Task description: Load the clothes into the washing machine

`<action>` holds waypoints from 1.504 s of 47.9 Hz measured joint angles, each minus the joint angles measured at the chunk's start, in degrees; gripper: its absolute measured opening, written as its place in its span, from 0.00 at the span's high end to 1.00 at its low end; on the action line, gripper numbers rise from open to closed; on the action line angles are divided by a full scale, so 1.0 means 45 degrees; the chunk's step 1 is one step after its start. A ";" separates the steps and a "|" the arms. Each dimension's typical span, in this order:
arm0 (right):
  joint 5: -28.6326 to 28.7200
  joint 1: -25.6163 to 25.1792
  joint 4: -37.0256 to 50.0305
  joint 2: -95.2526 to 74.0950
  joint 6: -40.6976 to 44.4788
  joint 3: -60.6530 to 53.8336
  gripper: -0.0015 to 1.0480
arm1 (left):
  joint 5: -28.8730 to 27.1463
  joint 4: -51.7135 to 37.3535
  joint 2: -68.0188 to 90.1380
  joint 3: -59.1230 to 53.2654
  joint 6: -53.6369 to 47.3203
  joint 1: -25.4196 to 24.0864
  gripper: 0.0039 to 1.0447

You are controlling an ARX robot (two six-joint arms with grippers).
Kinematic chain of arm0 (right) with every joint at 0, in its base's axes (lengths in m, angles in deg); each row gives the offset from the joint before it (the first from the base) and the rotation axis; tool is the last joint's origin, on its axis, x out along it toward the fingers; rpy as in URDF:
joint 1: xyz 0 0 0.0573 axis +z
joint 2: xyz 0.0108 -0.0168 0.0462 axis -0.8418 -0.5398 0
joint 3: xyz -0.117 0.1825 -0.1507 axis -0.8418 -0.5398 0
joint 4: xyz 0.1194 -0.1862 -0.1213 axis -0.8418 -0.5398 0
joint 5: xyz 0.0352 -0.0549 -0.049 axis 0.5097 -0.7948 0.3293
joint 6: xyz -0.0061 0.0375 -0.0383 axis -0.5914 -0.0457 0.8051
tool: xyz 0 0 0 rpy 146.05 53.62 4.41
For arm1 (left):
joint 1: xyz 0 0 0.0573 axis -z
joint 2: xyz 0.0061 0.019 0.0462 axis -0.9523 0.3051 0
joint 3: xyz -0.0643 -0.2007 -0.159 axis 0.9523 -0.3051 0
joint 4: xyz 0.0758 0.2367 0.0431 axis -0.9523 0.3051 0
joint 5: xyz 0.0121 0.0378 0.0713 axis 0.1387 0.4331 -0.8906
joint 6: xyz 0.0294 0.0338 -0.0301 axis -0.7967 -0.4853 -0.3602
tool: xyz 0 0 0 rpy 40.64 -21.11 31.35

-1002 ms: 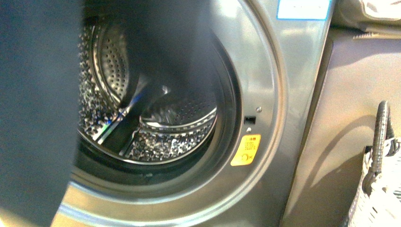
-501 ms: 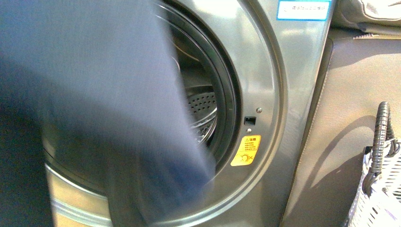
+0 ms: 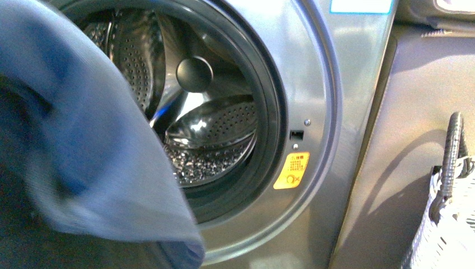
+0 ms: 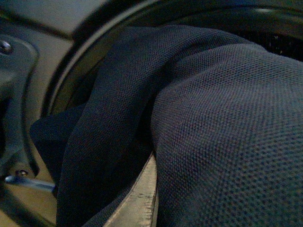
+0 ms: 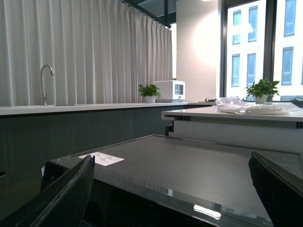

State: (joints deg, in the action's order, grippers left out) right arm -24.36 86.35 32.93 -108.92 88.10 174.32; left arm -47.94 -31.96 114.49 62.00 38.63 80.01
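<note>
The clothes are seen as a blue mesh-knit mass filling the left and lower left of the front view, in front of the open porthole of the washing machine. The perforated drum behind them is seen to hold nothing. In the left wrist view the fabric is draped across the dark rubber ring, with a fold hanging down outside it. The garment is therefore judged to be at the mouth, not yet inside.

A finger of the left end effector is seen at the bottom of the left wrist view, pressed into the cloth that it holds. The right end effector is spread wide, nothing is held by it, and it is pointed away into the room.

Several faults are to be feared. If the cloth is let go here, most of it may slide down the front panel to the floor. A trailing fold could be left over the ring. The mesh could also be snagged on the door latch.
</note>
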 joint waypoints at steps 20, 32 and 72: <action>0.0000 0.0000 0.0000 0.0000 -0.0005 0.0000 0.07 | -0.0733 -0.0704 0.3521 0.3240 -0.1093 0.1899 0.89; -0.1719 0.0005 0.0563 0.0855 0.0068 -0.1268 0.07 | -0.1156 0.0019 0.5289 0.5459 -0.1501 0.1841 0.89; -0.3769 -0.0214 -0.0350 0.9986 -0.1987 -1.2526 0.07 | -0.2001 0.1064 0.8937 0.9292 -0.2030 0.0937 0.89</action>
State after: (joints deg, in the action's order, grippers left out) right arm -41.32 85.38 31.35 -63.99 79.17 117.95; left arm -56.95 -27.18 154.71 103.82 29.49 84.23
